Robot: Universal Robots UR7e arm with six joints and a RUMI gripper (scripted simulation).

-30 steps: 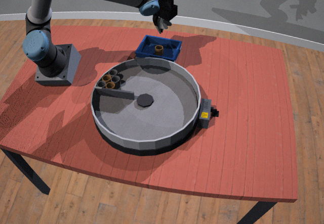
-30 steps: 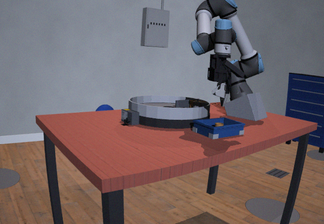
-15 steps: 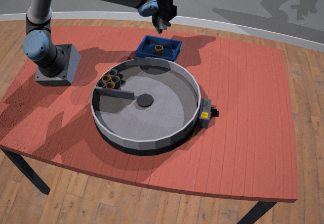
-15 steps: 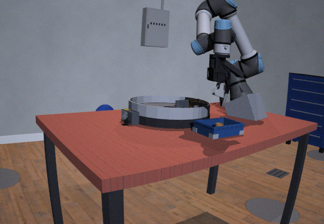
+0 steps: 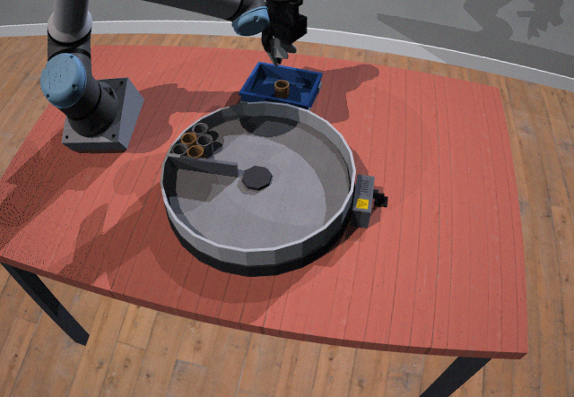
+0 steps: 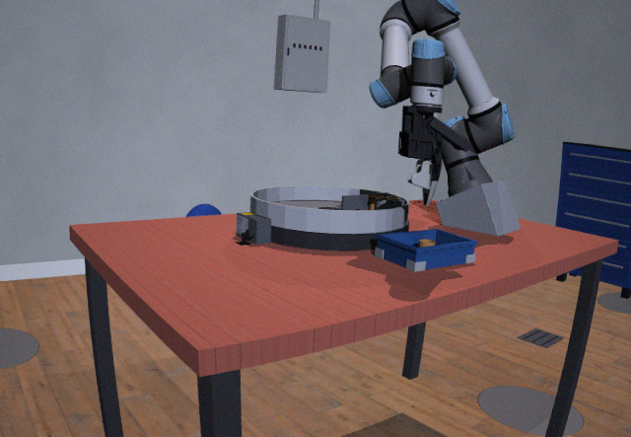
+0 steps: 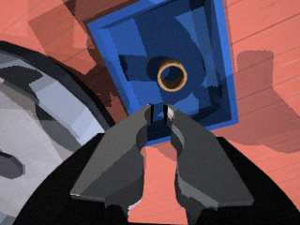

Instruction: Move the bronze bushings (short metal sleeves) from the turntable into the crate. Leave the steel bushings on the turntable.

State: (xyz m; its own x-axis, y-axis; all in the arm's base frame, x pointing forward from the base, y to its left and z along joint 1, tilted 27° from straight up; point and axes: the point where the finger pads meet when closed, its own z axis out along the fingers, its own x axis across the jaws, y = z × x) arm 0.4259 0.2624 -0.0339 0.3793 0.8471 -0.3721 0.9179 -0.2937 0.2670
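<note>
My gripper [image 5: 278, 62] [image 6: 427, 201] [image 7: 158, 106] is shut and empty, with a thin gap between its fingertips. It hangs above the back rim of the blue crate [image 5: 271, 98] [image 6: 443, 257] [image 7: 231, 70]. One bronze bushing [image 5: 282, 90] [image 6: 426, 243] [image 7: 172, 88] stands upright in the crate, apart from the fingers. On the grey turntable [image 5: 278, 226] [image 6: 325, 220], a close group stands at the left wall: a bronze bushing [image 5: 188, 142], another bronze bushing [image 5: 195, 154], and steel bushings [image 5: 204, 144] [image 5: 200, 128] [image 5: 179, 150]. In the exterior view the group is mostly hidden.
A grey divider bar [image 5: 211, 167] runs beside the group from the turntable wall toward the dark hub [image 5: 256, 177]. The turntable's raised wall stands close to the crate. A grey motor box [image 5: 363, 202] [image 6: 259, 229] sits on the turntable's outer side. The arm's base block [image 5: 132, 110] stands left of the crate.
</note>
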